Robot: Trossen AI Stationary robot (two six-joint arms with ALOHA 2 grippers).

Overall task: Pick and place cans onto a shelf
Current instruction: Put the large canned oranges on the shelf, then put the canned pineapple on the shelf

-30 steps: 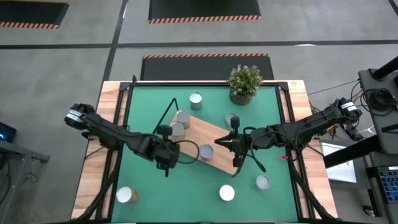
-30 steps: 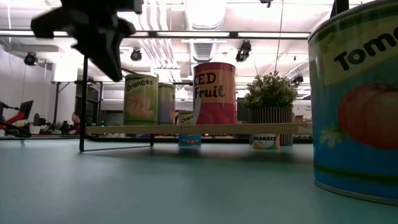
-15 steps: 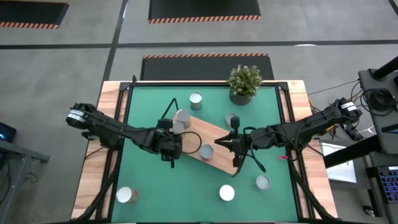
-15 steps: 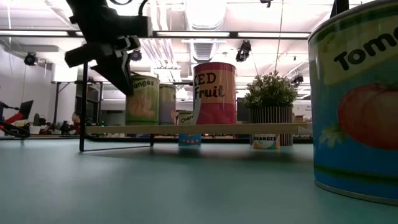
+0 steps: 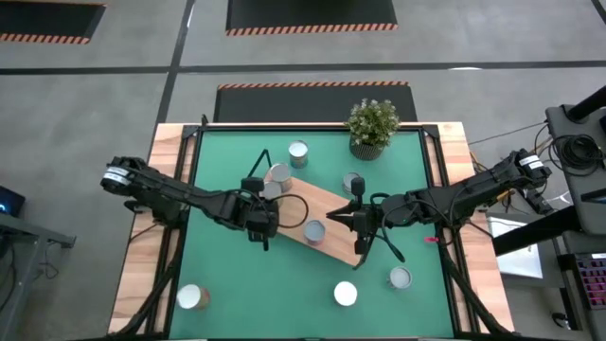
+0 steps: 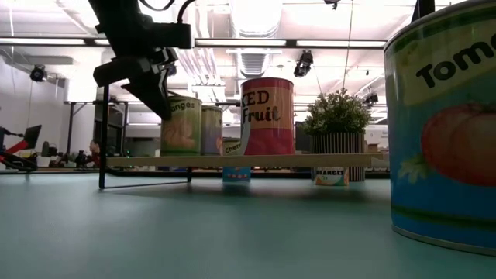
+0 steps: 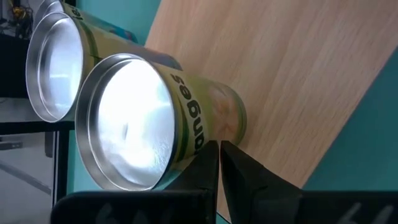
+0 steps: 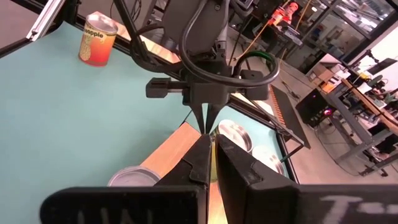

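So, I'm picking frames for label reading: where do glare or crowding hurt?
Left wrist view: the near can's top blows out white, and its label runs sideways. Low view: the tomato can crowds the lens and is cropped, while the shelf cans read clearly. High view: even light, labels hidden.

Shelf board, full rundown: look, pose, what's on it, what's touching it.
The shelf is a flat, light-wood rectangular board lying diagonally across the green mat, with black wire frame loops at both short ends lifting it well off the mat. Three cans stand on it: an oranges can and a can with a purple picture together at one end and a red fruit can near the middle. The shut left gripper and shut right gripper hover near its opposite short ends; contact isn't visible.
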